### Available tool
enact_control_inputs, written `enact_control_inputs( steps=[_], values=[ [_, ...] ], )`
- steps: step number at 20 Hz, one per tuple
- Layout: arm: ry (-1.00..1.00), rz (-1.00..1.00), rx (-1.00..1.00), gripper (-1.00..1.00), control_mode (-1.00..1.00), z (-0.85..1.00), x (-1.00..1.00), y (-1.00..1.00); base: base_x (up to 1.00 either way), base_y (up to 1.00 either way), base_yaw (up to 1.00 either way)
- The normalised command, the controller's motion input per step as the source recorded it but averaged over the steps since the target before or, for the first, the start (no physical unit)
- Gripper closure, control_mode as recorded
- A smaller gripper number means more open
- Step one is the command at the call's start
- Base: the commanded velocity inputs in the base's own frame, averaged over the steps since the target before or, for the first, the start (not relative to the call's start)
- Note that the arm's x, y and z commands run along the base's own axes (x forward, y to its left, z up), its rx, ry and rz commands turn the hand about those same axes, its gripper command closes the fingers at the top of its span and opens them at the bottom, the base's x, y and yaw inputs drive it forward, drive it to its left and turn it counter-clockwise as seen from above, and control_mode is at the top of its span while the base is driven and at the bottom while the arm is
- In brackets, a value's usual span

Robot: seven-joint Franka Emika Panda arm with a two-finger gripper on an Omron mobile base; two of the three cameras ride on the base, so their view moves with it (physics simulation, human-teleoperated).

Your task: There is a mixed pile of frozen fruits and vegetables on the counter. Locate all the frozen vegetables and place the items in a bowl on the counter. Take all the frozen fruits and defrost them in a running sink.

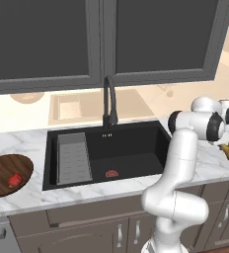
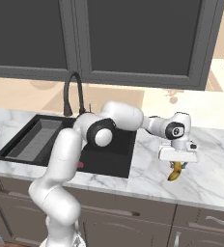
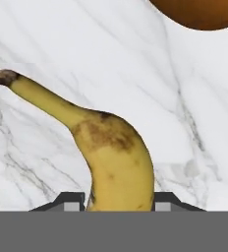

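my hand [image 2: 177,163] stands right above the curved yellow banana with brown spots and dark tips [image 3: 103,147] on the white marble table [image 2: 215,178], its two fingers pinching the thick end, while the long axis runs away towards the stem.

Arm stretched right, hand [image 2: 175,170] pointing down, fingers part-closed

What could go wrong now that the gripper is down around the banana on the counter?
1. The gripper straddles only one end of the curved banana, so the long free end may swing or slip out when lifted.
2. The orange-red round fruit lies close by on the marble counter; a swinging banana could knock it rolling.
3. The sink lies some way from the banana, so a loose grip risks dropping it short.
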Motion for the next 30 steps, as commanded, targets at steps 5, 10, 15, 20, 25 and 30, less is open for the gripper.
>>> enact_control_inputs(
  steps=[5,10,15,20,25,30],
  values=[
    [-0.01,0.23,-0.06,1.0,-1.0,0.5,0.0,0.82,0.0,0.0,0.0],
    [-0.01,0.26,-0.06,1.0,-1.0,0.37,0.0,0.81,0.0,0.0,0.0],
    [0.0,0.28,-0.01,1.0,-1.0,0.17,-0.01,0.77,0.0,0.0,0.0],
    [0.0,0.32,0.0,1.0,-1.0,0.03,-0.05,0.67,0.0,0.0,0.0],
    [0.0,0.34,0.06,1.0,-1.0,0.04,-0.01,0.53,0.0,0.0,0.0],
    [-0.01,0.3,0.15,1.0,-1.0,0.08,0.08,0.45,0.0,0.0,0.0]
  ],
)
